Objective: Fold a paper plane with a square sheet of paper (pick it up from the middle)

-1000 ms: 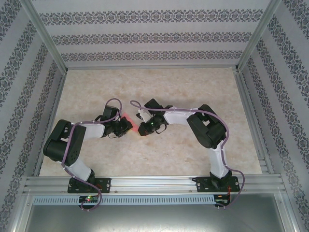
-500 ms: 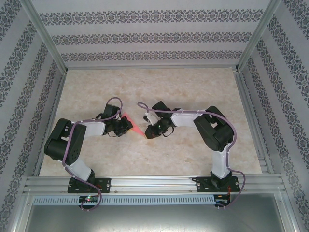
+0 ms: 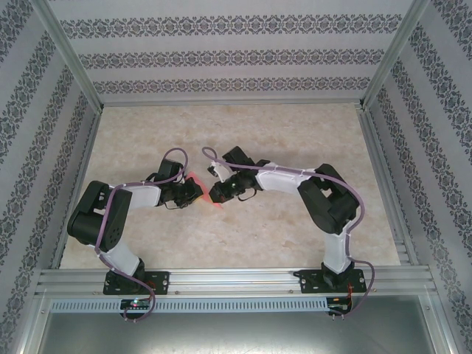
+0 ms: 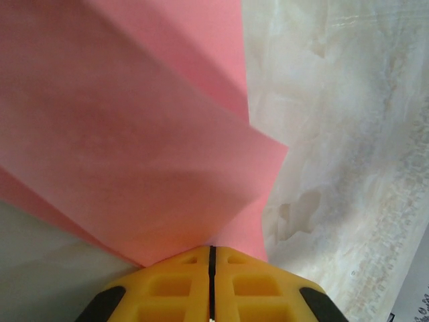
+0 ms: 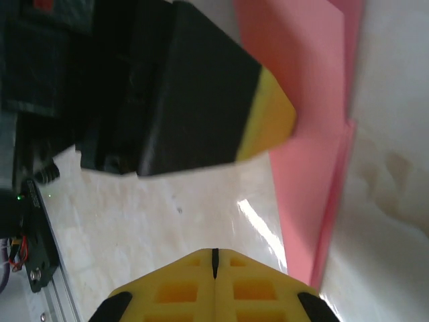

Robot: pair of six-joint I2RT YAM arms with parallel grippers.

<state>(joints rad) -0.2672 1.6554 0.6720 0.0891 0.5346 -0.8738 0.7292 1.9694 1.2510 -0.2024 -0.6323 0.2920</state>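
Seen from above, the left tool (image 3: 195, 190) and the right tool (image 3: 217, 194) meet nose to nose in the middle of the pale marbled surface (image 3: 295, 140). A thin salmon-pink sheet of paper (image 3: 197, 181) shows between them (partly folded, and mostly hidden by the arms).

At the left wrist, the left tool (image 4: 211, 272) has its yellow jaws pressed together on the lower edge of the sheet (image 4: 134, 147), which fans upward in overlapping layers.

At the right wrist, the right tool (image 5: 214, 268) is fully closed, with nothing visible between its jaws. The sheet (image 5: 301, 100) runs just to its right, beside the left tool's black, yellow-tipped finger (image 5: 265, 114).
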